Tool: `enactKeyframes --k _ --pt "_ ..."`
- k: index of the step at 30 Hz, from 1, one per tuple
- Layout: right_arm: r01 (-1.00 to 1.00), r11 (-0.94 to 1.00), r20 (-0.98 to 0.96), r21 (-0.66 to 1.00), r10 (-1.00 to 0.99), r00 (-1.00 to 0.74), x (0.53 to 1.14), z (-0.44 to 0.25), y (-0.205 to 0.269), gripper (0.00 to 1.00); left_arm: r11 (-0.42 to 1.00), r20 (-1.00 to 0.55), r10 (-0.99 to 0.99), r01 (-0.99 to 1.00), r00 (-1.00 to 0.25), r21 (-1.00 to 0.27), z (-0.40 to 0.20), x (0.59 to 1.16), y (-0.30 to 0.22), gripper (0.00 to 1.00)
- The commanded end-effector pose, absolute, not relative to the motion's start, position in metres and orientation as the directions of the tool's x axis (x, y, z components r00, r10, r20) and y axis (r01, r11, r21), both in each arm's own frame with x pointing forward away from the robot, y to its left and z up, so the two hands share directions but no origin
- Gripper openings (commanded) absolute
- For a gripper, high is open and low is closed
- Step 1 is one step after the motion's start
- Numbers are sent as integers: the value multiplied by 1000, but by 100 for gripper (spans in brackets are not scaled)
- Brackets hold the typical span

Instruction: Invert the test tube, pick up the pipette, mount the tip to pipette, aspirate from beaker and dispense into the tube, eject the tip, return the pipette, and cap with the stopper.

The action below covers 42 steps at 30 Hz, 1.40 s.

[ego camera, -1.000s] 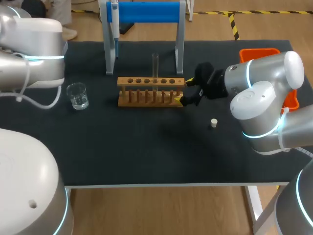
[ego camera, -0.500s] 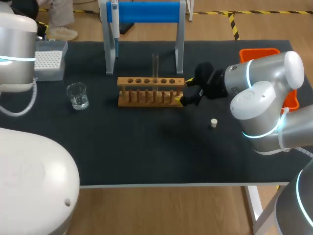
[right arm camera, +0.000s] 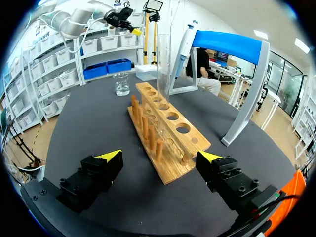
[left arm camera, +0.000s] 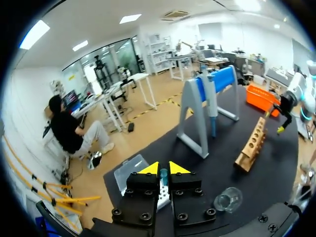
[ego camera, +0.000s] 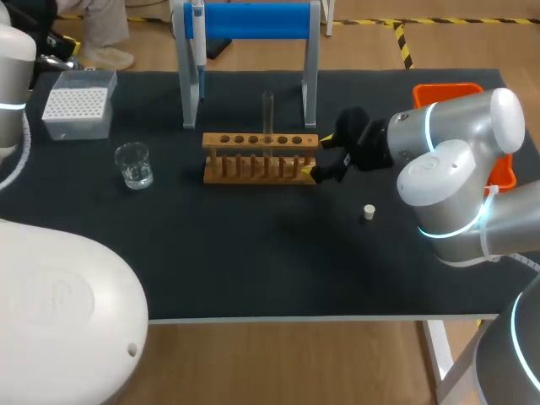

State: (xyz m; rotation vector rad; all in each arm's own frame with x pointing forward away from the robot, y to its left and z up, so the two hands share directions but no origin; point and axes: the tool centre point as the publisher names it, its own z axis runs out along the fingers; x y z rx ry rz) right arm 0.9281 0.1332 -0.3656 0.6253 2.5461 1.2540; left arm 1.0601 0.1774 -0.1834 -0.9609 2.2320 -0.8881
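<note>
Black tabletop, pipetting barely begun.
Test tube [ego camera: 267,112] is standing upright in the rack [ego camera: 260,159]; my right gripper [ego camera: 316,157] is gaping empty astride the rack's right end, my left gripper [left arm camera: 163,168] pinching shut on something small over the far-left tip box [ego camera: 78,104]. Pipette [right arm camera: 184,44] is hanging untouched on its stand [ego camera: 253,21]; stopper [ego camera: 369,212] lying loose.

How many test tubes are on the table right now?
1. The test tube stands upright in a middle hole of the wooden rack, in front of the blue stand. The rack's other holes look empty, and no other tube shows.
</note>
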Motion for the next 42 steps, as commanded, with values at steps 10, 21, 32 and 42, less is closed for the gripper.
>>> enactKeyframes --k 10,21,32,42 --pt "271 541 -20 796 471 -882 928 -366 132 100 669 -193 -530 -268 -826 -694 -134 965 102 0" --pt "271 541 -20 796 471 -882 928 -366 132 100 644 -66 -324 -169 -944 -746 -126 916 50 0" --pt "271 541 -20 796 471 -882 928 -366 132 100 644 -66 -324 -169 -944 -746 -126 916 50 0" --pt "271 541 -20 796 471 -882 928 -366 132 100 644 -66 -324 -169 -944 -746 -126 916 50 0"
